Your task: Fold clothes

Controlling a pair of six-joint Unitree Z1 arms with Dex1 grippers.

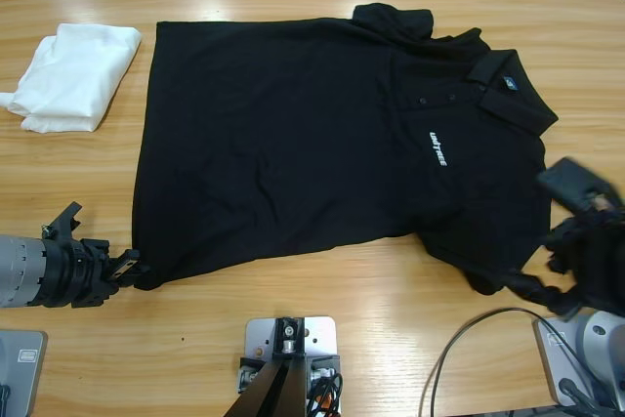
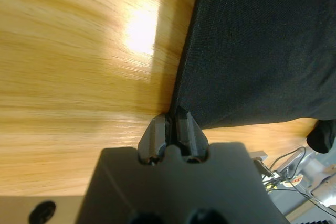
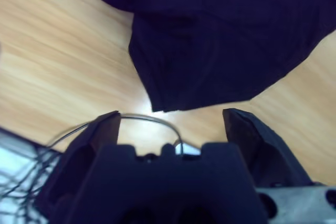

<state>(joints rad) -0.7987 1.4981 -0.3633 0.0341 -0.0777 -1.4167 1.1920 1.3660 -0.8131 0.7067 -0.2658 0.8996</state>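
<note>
Currently: black short-sleeved polo shirt (image 1: 322,144) flat mid-table; left gripper (image 2: 171,129) clamped on near-left hem corner; right gripper (image 3: 170,121) wide open, empty, above near sleeve (image 3: 210,66). Risk: thin hem slipping free, uneven fold.

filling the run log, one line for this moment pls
left gripper shut on polo shirt hem corner | right gripper open, above near sleeve, not gripping | shirt flat, unfolded

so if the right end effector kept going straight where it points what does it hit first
Most likely the shirt's sleeve, which lies just ahead of the right end effector's open jaws, past a strip of bare table. Its height above the table is unclear, so it might touch wood first.
</note>
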